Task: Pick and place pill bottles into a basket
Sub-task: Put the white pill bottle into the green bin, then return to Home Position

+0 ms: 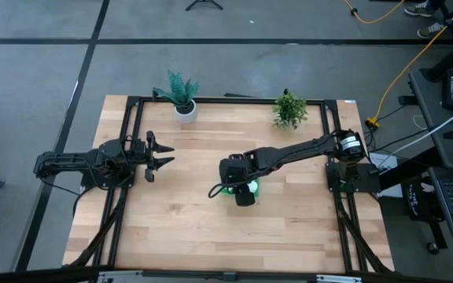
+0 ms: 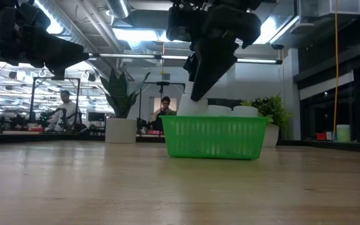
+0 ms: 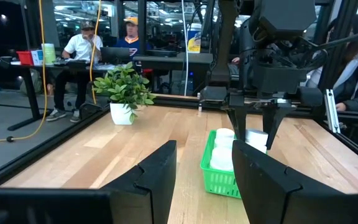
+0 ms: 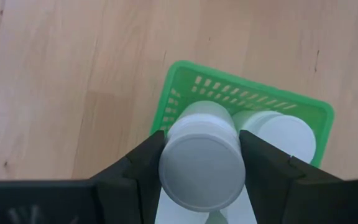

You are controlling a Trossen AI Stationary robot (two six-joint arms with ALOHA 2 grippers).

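The green basket stands on the table's middle; it also shows in the low view and the right wrist view. White pill bottles stand in it, their caps above the rim. My right gripper is above the basket's left end, pointing down, shut on one pill bottle. Another bottle stands in the basket beside it. My left gripper is open and empty at the table's left, well clear of the basket. My right gripper pinches the pill bottle between its two fingers by the sides just below the cap, from above, pointing down. The bottle is upright over the basket's end. Whether its bottom rests in the basket I cannot tell.
A spiky plant in a white pot and a leafy potted plant stand at the table's far edge. A black frame runs along the table's sides. People sit at desks beyond the table.
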